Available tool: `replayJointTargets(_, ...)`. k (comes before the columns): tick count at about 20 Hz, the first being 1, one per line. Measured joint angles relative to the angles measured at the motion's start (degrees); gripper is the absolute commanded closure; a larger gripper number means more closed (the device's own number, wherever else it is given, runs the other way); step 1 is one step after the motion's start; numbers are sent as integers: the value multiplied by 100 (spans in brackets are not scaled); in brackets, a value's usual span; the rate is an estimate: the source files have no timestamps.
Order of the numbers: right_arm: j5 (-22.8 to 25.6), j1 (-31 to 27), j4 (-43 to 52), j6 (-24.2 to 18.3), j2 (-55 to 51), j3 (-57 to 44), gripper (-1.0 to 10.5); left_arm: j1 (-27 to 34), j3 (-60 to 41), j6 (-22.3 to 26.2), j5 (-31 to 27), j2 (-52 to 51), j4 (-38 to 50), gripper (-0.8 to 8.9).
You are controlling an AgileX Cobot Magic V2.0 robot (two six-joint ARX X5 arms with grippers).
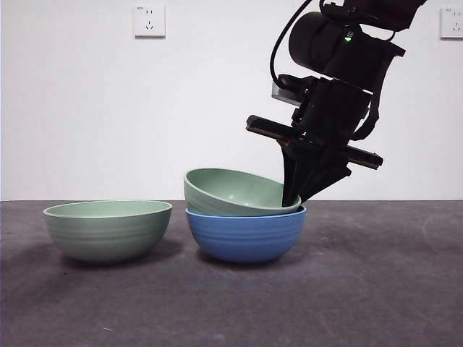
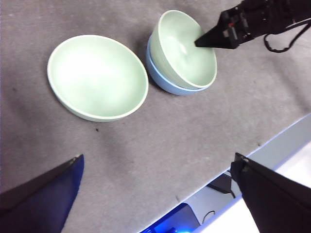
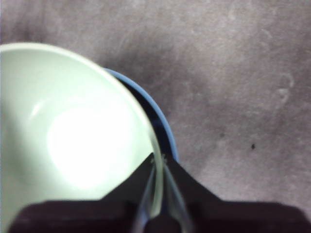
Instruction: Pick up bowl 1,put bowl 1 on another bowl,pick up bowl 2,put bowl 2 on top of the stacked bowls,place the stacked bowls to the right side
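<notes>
The right end effector [image 1: 293, 199], clamped on the tilted pale green ribbed bowl's [image 1: 235, 191] rim, is seating it in the blue ribbed bowl [image 1: 246, 233]; next, release, then fetch the other green bowl [image 1: 108, 229].

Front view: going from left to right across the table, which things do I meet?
Lone pale green bowl → tilted pale green bowl sitting in the blue bowl → right gripper, pinching that tilted bowl's right rim.
</notes>
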Motion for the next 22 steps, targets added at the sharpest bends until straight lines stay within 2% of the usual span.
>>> replayJointTargets(6,-61,72,-72,-2,-131,0,753,-4,0,0,-199,345,146,208)
replayJointTargets(15,-44,63,-428,-17,-1768,0,753,-85,0,0,-358,1585,1314,208)
replayJointTargets(22,398,61,-1502,-146,-3547,0,753,-415,2,-109,-1274,3261,2712,220)
